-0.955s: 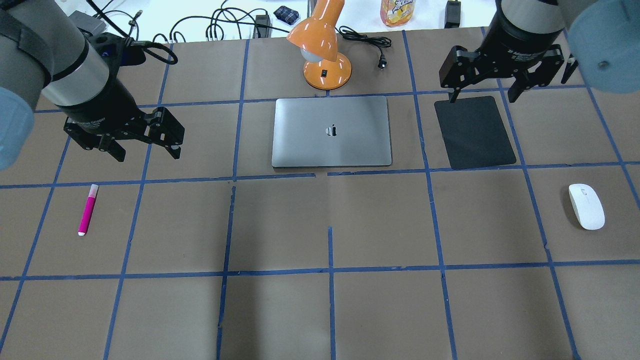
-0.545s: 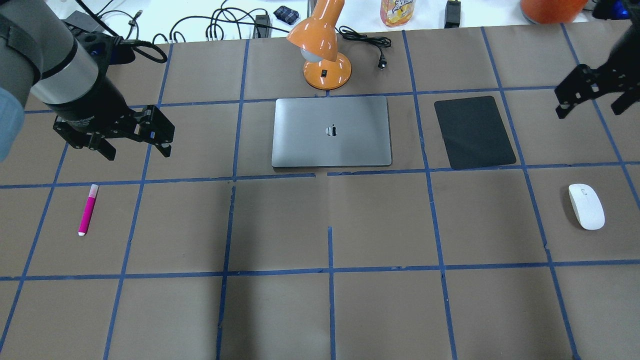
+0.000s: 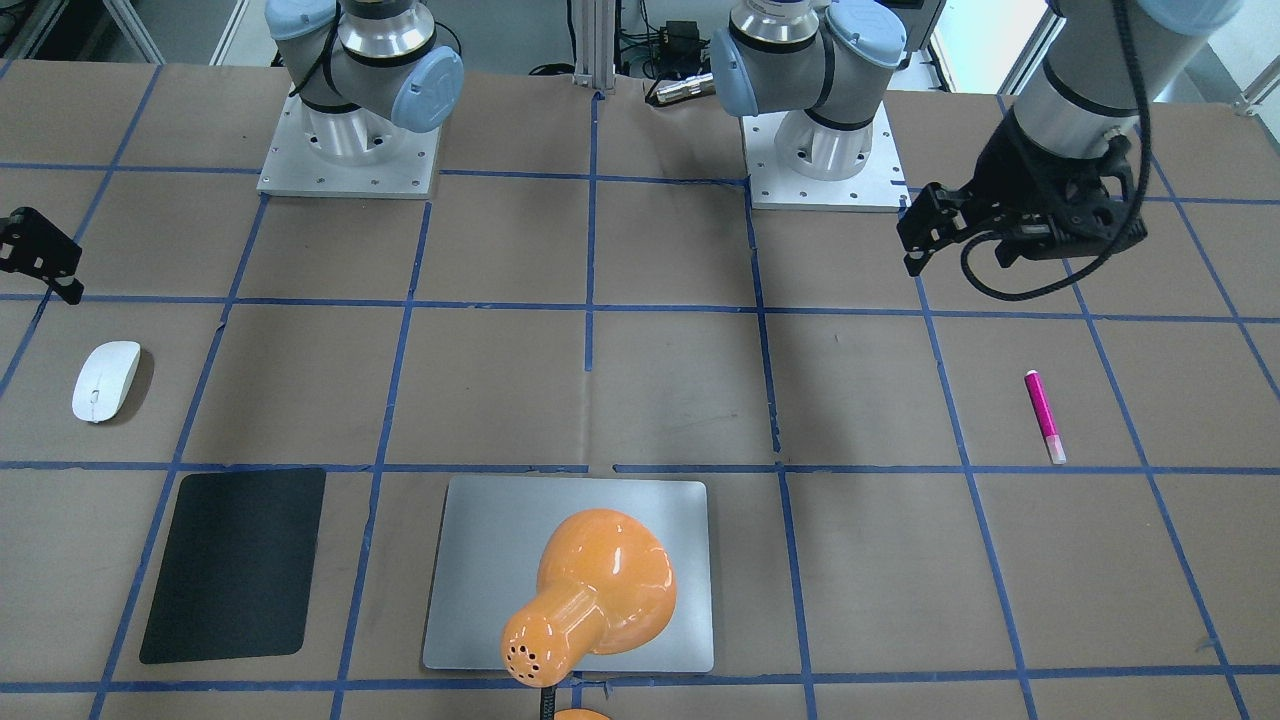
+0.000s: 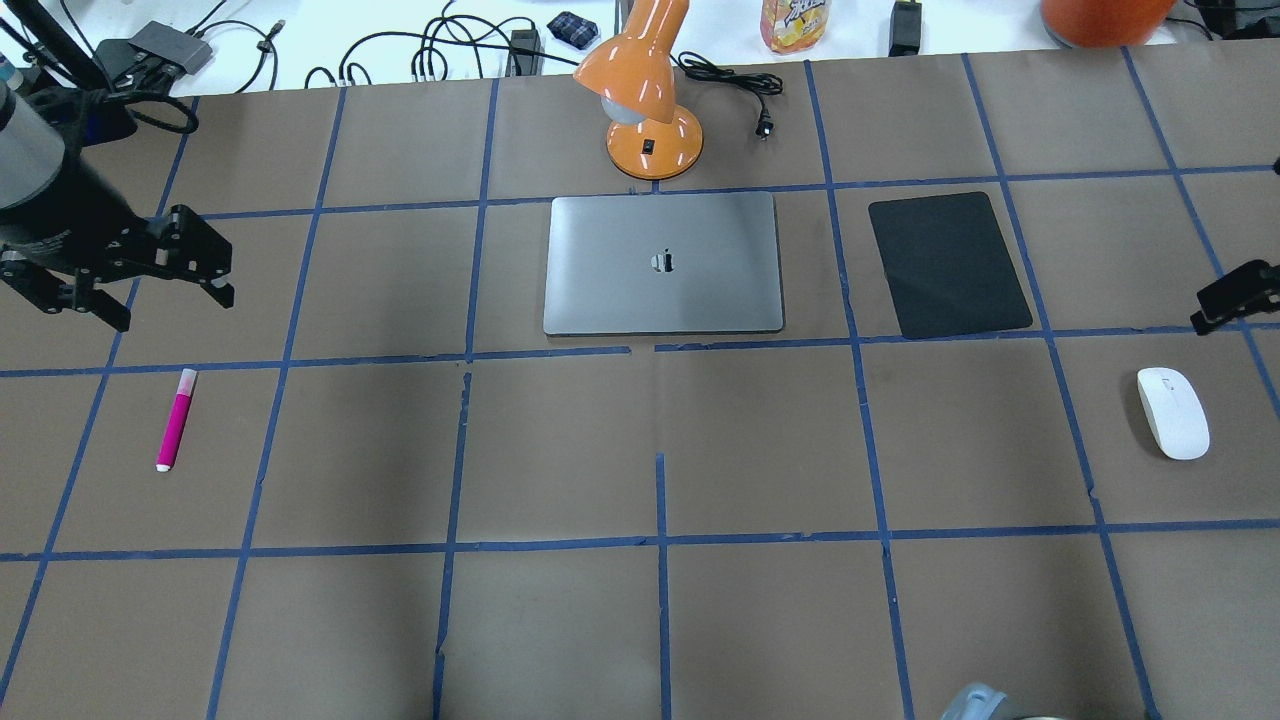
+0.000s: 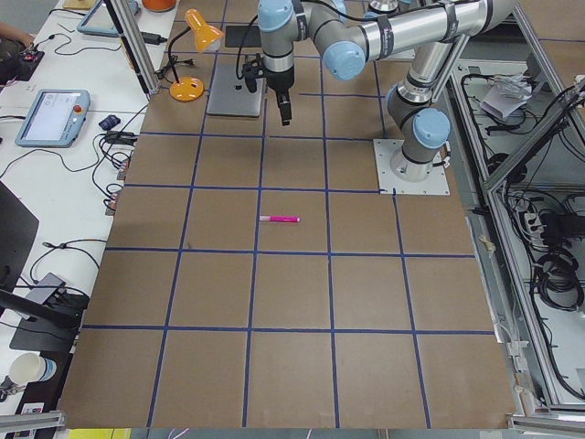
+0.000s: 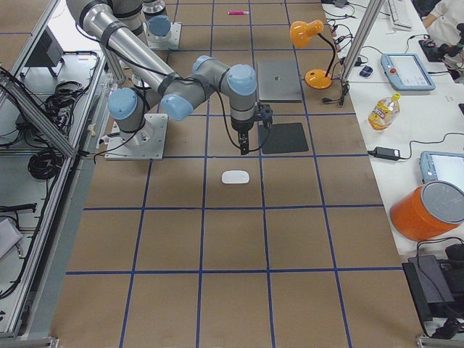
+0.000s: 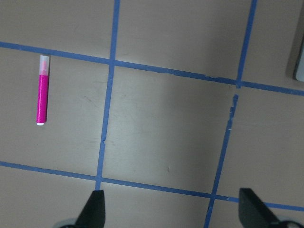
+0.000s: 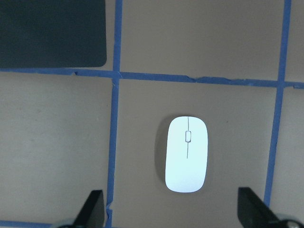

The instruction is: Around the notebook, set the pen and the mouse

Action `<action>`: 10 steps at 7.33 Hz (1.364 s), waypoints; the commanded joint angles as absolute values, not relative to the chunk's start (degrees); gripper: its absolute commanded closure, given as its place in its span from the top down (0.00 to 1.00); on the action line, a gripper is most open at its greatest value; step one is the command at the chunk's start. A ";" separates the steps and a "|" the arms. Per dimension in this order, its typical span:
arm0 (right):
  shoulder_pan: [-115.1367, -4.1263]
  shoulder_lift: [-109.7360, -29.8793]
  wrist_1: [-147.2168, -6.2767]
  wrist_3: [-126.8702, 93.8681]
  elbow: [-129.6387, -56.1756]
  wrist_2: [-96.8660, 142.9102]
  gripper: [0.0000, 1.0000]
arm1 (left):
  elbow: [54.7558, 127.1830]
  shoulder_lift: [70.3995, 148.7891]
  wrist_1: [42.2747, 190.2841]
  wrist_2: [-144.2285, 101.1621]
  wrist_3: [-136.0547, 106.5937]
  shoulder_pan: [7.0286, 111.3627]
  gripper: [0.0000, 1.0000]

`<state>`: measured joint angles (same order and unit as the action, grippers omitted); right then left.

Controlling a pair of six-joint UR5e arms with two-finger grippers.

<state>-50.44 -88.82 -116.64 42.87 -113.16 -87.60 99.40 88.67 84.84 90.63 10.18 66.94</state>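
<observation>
1. The pen lies flat on the left part of the table. Its pale end points to the far side, and it is well apart from the notebook.
2. The mouse sits on the right part of the table, also well apart from the notebook and nearer the robot than it.
3. The notebook lies closed at the middle of the far half, with neither the pen nor the mouse beside it.
4. The left gripper hangs above the table to the right of the pen. Its fingers are spread wide with nothing between them. In its wrist view the pen lies off to the upper left, outside the gap.
5. The right gripper hangs above the mouse area, fingers wide apart and empty. The mouse shows in its wrist view in line with the gap between the fingers.
6. A black mat lies just to the right of the notebook, between it and the mouse, touching neither.
7. An orange desk lamp stands just beyond the notebook's far edge.
</observation>
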 commanded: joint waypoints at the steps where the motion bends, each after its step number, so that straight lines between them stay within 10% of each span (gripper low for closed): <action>1: -48.43 -82.40 -129.75 43.77 -119.52 -87.98 1.00 | 103.60 92.36 75.54 90.62 22.24 58.31 1.00; 7: -47.81 -73.21 -135.62 43.86 -121.11 -88.95 1.00 | 109.69 105.01 55.93 90.17 37.95 48.96 1.00; 10: -47.81 -73.30 -135.62 42.98 -121.03 -88.86 0.63 | 110.21 108.63 55.90 90.00 34.04 49.83 1.00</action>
<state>-47.81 -73.27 -135.61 43.29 -121.01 -88.93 109.84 107.39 56.03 90.09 36.23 49.36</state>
